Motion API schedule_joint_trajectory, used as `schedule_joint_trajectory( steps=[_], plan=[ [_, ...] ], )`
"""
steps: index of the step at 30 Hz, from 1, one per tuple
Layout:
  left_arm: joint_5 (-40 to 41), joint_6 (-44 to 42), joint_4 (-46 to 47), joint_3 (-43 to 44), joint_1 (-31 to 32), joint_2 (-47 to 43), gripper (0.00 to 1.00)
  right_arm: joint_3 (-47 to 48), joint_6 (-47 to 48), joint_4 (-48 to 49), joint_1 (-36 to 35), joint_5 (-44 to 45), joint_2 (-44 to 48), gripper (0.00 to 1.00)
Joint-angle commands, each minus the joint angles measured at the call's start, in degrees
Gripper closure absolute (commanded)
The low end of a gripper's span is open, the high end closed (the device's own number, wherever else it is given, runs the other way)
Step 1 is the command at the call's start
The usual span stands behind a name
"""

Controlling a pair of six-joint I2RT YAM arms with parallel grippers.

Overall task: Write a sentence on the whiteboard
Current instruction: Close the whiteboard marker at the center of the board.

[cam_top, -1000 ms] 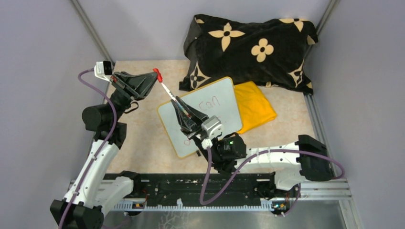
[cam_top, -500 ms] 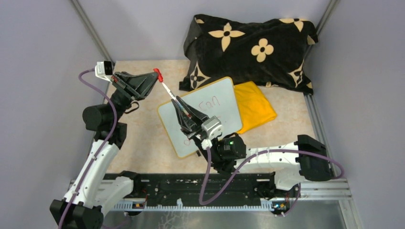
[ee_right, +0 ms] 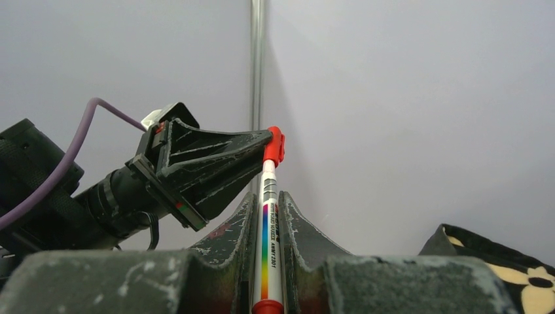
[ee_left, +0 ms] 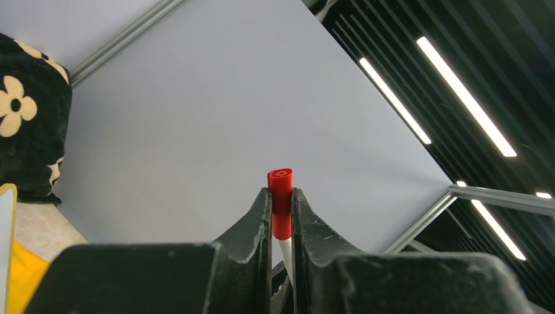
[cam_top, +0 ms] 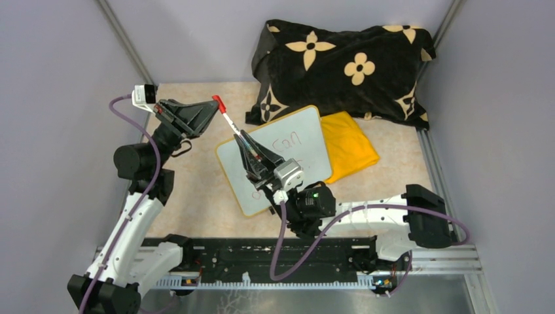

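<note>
The red cap (ee_left: 281, 196) is clamped in the left hand (cam_top: 214, 103), held up over the far left part of the counter (cam_top: 190, 190). The marker (ee_right: 269, 216) is pinched by its barrel in the right hand (cam_top: 241, 135), with its capped end at the left hand's tips. The whiteboard (cam_top: 307, 157) is seen lying flat mid-counter, partly under the right hand. Of the sentence (cam_top: 286, 140), only a few red letters can be made out. A yellow cloth (cam_top: 350, 147) is overlapped by the board's right edge. A pillow (cam_top: 340, 65) is set along the far edge.
</note>
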State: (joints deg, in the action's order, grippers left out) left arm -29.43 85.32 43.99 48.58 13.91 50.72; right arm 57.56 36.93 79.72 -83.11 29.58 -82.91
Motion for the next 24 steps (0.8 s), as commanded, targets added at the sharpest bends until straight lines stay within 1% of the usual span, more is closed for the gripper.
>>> schedule_joint_trajectory(
  steps=[1, 9, 18, 24],
  plan=[
    [-0.37, -0.84, -0.11, -0.13, 0.82, -0.7, 1.0, 3.66, 1.08, 2.85, -0.48, 0.25, -0.76, 1.0],
    [1.57, 0.37, 0.87, -1.02, 2.26, -1.0, 1.0, 5.5, 4.73, 8.96, -0.43, 1.5, -3.58, 1.0],
    [4.34, -0.12, 0.75, -1.74, 5.22, -1.15, 1.0, 9.21, 8.38, 18.36, -0.4, 4.71, -7.92, 1.0],
    [5.24, -0.89, 0.52, -1.46, 6.84, -0.96, 1.0, 9.83, 8.43, 18.84, -0.44, 4.86, -8.55, 1.0]
  ],
)
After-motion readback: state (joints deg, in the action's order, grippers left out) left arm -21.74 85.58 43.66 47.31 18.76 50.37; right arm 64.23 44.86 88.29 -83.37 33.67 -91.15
